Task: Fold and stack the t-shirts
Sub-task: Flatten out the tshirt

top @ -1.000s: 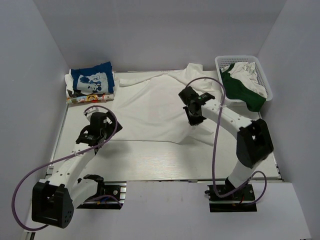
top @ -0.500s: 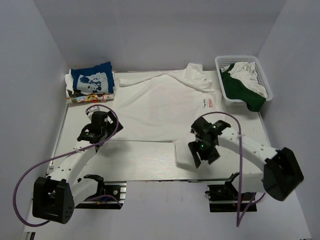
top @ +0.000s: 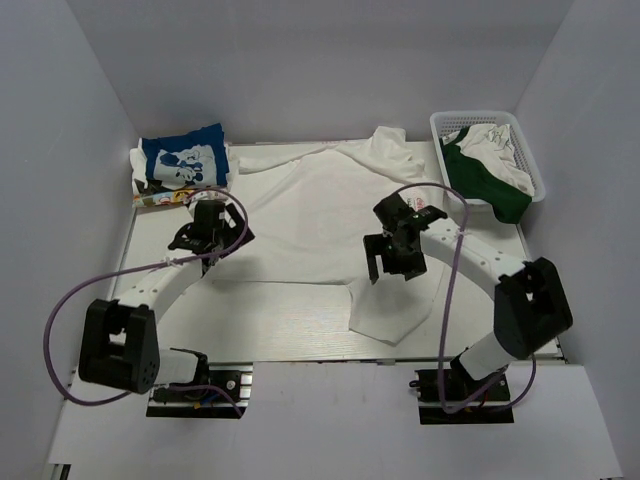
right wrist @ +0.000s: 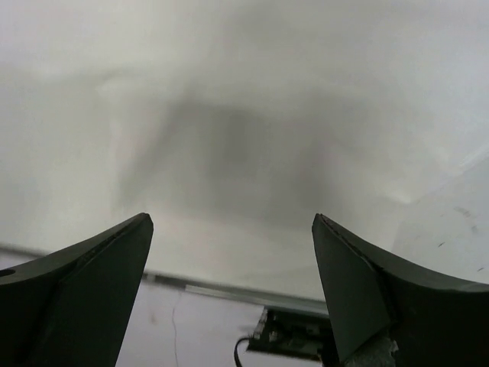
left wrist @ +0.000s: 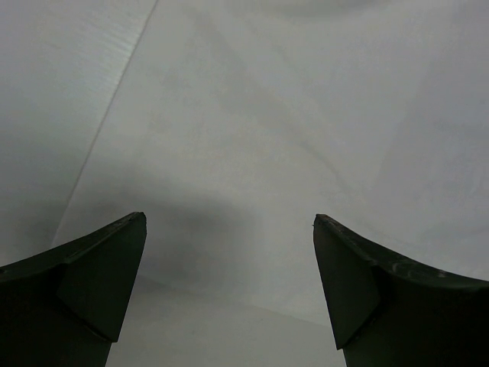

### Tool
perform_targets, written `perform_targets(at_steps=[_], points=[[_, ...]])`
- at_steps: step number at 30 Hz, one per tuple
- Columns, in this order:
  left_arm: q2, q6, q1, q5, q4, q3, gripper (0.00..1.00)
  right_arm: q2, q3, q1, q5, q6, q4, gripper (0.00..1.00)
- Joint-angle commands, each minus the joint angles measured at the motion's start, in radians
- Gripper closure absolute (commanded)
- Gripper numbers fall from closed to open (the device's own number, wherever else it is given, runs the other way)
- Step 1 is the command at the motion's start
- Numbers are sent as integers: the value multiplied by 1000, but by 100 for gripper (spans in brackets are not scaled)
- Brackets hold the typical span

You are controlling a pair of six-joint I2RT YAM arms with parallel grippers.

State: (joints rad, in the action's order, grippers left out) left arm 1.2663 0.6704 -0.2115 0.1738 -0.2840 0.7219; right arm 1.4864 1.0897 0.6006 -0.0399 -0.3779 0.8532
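Large t-shirt (top: 310,215): spread flat on the table (top: 270,325), a sleeve at its near right reaching further forward than the rest of the shirt. Folded t-shirt (top: 183,163): atop other folded cloth, just left of the large t-shirt's rear left corner. Basket (top: 531,160): right of the large t-shirt's rear right sleeve, crumpled garments (top: 490,160) inside.

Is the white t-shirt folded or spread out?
Spread out: the white t-shirt lies flat across the table, unfolded, with only one sleeve reaching toward the near edge.
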Motion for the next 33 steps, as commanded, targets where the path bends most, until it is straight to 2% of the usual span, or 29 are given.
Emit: perform_targets(at_steps=[1, 3, 6, 12, 17, 23, 27, 30, 31, 33], points=[[105, -43, 11, -26, 59, 94, 0, 87, 80, -73, -184, -53, -110, 9], [165, -43, 11, 26, 74, 140, 0, 149, 101, -132, -207, -49, -152, 9], [292, -54, 11, 26, 83, 203, 0, 248, 157, -208, -166, -10, -218, 9], [488, -65, 20, 67, 20, 315, 0, 432, 265, -268, -207, 17, -286, 9], [539, -37, 29, 67, 20, 347, 0, 555, 338, -295, -137, 50, -361, 9], [579, -28, 38, 67, -4, 413, 0, 728, 539, -302, -136, 106, -370, 9], [510, -28, 38, 90, -30, 445, 0, 701, 648, -288, -132, 186, -355, 9], [412, -5, 38, 136, -58, 404, 0, 565, 567, -262, -129, 208, -410, 9], [325, 7, 38, 145, -58, 381, 0, 493, 538, -251, -136, 208, -433, 9], [231, 58, 38, 180, -81, 294, 0, 344, 397, -242, -143, 182, -447, 9]])
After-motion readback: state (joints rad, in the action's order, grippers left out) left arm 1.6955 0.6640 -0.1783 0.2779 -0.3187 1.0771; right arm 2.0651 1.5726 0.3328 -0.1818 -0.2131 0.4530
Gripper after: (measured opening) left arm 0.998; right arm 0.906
